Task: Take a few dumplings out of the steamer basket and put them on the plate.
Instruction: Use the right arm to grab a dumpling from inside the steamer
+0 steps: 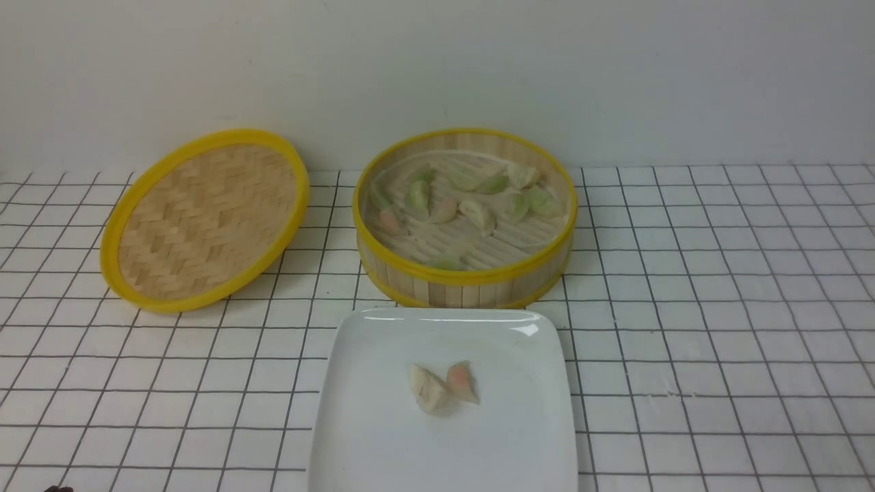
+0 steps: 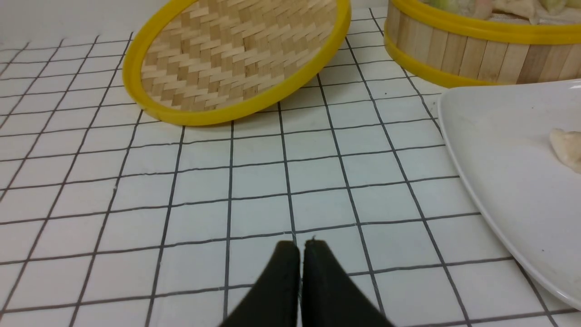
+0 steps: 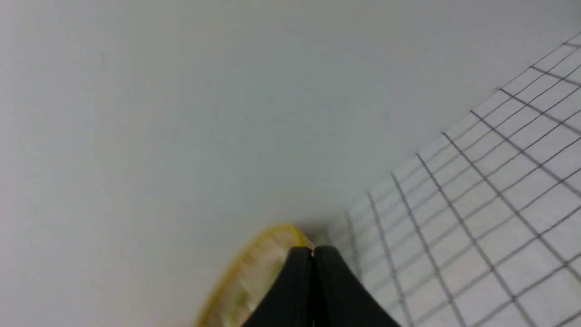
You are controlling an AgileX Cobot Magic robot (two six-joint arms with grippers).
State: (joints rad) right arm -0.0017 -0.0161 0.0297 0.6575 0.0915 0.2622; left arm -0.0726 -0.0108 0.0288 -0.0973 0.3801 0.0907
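Two dumplings [image 1: 428, 389] are lying side by side and touching near the middle of the plate [image 1: 383, 444], the cream one on the robot's left and a pinkish one [image 1: 463, 383] on its right. I am judging the job as partly done and perhaps close to enough, since "a few" is a loose count. Roughly ten more are sitting in the basket [image 1: 472, 287], which is standing just beyond the plate's far edge. They are scattered over its slatted floor, mostly pale green ones [image 1: 417, 195] with some cream and pinkish pieces among them. The lid [image 1: 205, 219] is lying off to the robot's left, seemingly tilted, on the table [image 1: 718, 307], so nothing is covering the basket. Neither arm is showing in the front view. In the left wrist view the left gripper [image 2: 302, 247] is hanging over bare table beside the plate with its jaws pressed together and nothing between them. In the right wrist view, which is blurred, the right gripper [image 3: 312, 252] is likewise pinched closed and empty, pointing past the basket's yellow rim toward the wall [image 3: 181, 91]. I am reckoning that one more dumpling or two would settle it: a gripper opening, reaching into the basket, and carrying a piece across to the open area of the plate.
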